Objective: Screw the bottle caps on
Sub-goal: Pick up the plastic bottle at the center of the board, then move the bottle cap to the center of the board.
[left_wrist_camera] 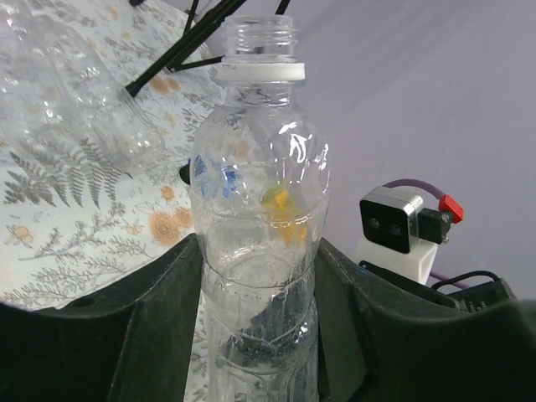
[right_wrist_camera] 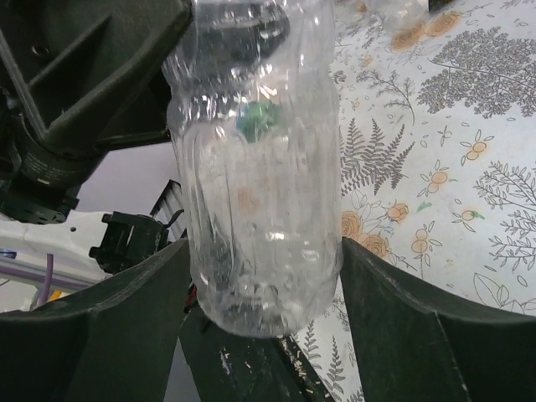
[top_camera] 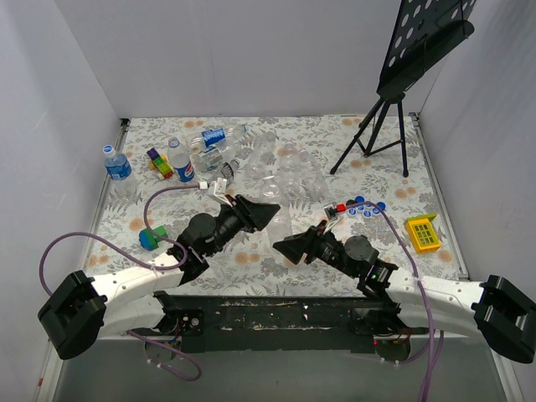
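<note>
Floral table [top_camera: 276,134], scattered bottles [top_camera: 280,170], blue caps [top_camera: 361,208], yellow block [top_camera: 422,233], tripod stand [top_camera: 381,134]

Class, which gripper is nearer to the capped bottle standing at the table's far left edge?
Left. In the top view the left gripper is down and right of the capped bottle; the right gripper lies further down and right.

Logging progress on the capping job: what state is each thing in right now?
held bottle: uncapped, held by left tool
left tool: shut on held bottle
right tool: opening around held bottle's base
bottle caps: loose on the table
spare clear bottles: lying down
far-left bottle: standing, capped
</note>
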You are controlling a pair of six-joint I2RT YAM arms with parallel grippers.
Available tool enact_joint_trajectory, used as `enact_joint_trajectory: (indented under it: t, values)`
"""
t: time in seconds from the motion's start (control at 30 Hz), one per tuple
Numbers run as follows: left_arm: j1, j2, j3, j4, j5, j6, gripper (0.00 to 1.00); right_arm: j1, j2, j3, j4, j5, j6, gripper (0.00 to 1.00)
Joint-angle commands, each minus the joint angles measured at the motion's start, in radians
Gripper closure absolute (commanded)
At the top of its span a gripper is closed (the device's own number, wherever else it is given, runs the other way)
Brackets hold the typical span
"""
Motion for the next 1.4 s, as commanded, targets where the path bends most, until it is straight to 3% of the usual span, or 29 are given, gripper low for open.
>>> enact_joint_trajectory:
  t: [0.0, 0.2, 0.33, 0.43, 0.57, 0.73, 0.83, 1.03, 1.37]
  values:
    - [-0.001, -0.047, 0.098, -0.095, -0.078, 0.19, 0.6, 0.004, -0.05, 0.043, -0.106, 0.027, -0.047, 0.19]
    - [0.038, -0.085, 0.234, -0.364, -0.164, 0.516, 0.62, -0.02, -0.084, 0.204, -0.559, 0.162, -0.086, 0.1]
    - [0.053, -0.129, 0.283, -0.481, -0.151, 0.691, 0.64, -0.059, -0.032, 0.351, -0.842, 0.21, -0.127, 0.06]
    - [0.058, -0.177, 0.291, -0.534, -0.065, 0.773, 0.64, -0.06, 0.005, 0.425, -0.937, 0.186, -0.308, 0.06]
    - [0.062, -0.244, 0.262, -0.584, 0.123, 0.849, 0.64, -0.086, 0.016, 0.45, -0.987, 0.21, -0.408, 0.02]
    - [0.062, -0.333, 0.213, -0.611, 0.286, 0.902, 0.64, -0.285, 0.062, 0.493, -1.072, 0.173, -0.397, 0.07]
    - [0.062, -0.389, 0.169, -0.611, 0.328, 0.943, 0.64, -0.437, 0.135, 0.514, -1.108, 0.135, -0.416, 0.08]
    - [0.062, -0.47, 0.112, -0.579, 0.362, 0.988, 0.63, -0.615, 0.28, 0.531, -1.073, 0.132, -0.433, 0.13]
    - [0.062, -0.476, 0.066, -0.547, 0.396, 1.072, 0.6, -0.709, 0.531, 0.656, -1.074, 0.222, -0.407, 0.25]
